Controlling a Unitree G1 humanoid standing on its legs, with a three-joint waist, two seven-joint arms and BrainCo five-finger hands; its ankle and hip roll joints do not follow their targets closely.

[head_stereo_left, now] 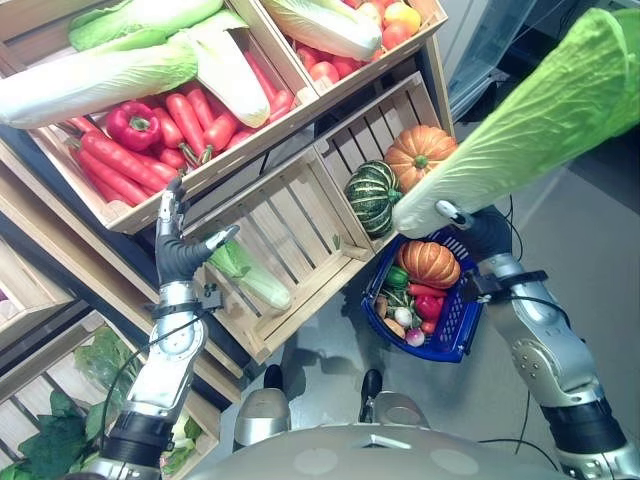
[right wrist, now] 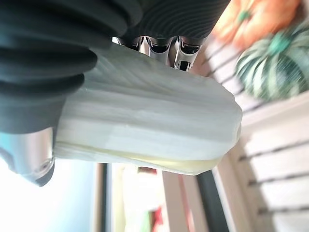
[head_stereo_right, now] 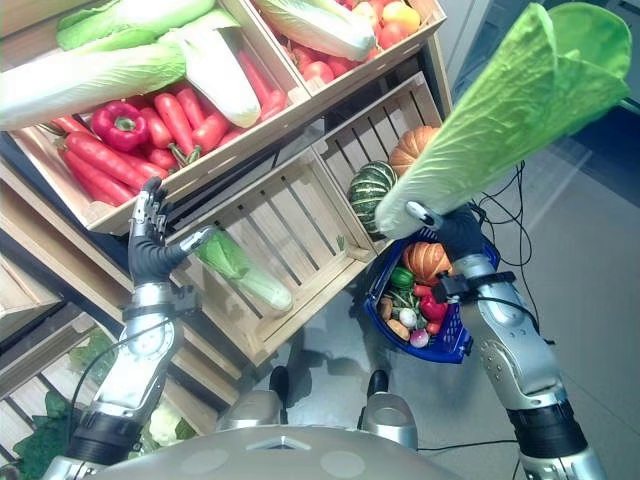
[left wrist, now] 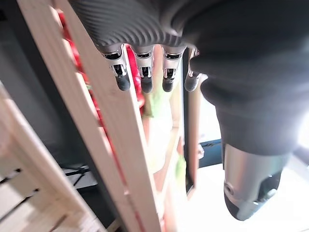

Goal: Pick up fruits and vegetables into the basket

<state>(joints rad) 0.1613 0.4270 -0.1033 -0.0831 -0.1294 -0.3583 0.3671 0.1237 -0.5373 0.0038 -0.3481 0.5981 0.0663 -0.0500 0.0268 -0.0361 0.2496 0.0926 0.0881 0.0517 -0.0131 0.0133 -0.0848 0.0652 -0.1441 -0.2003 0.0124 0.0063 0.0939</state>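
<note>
My right hand (head_stereo_left: 480,232) is shut on a long napa cabbage (head_stereo_left: 530,120), gripping its white base (right wrist: 145,130) and holding it tilted, leaves up, above the blue basket (head_stereo_left: 455,330). The basket holds an orange pumpkin (head_stereo_left: 428,264), a red pepper and small vegetables. My left hand (head_stereo_left: 178,245) stands open with fingers straight, raised in front of the wooden crates, just below the crate of red carrots and peppers (head_stereo_left: 150,140). A small cabbage (head_stereo_left: 250,275) lies in the crate (head_stereo_left: 290,250) beside its thumb.
Tilted wooden crates fill the left and top: large napa cabbages (head_stereo_left: 110,60), tomatoes (head_stereo_left: 390,25), an orange pumpkin (head_stereo_left: 418,155) and a striped green squash (head_stereo_left: 372,195). Leafy greens (head_stereo_left: 60,420) sit at lower left. Grey floor lies to the right.
</note>
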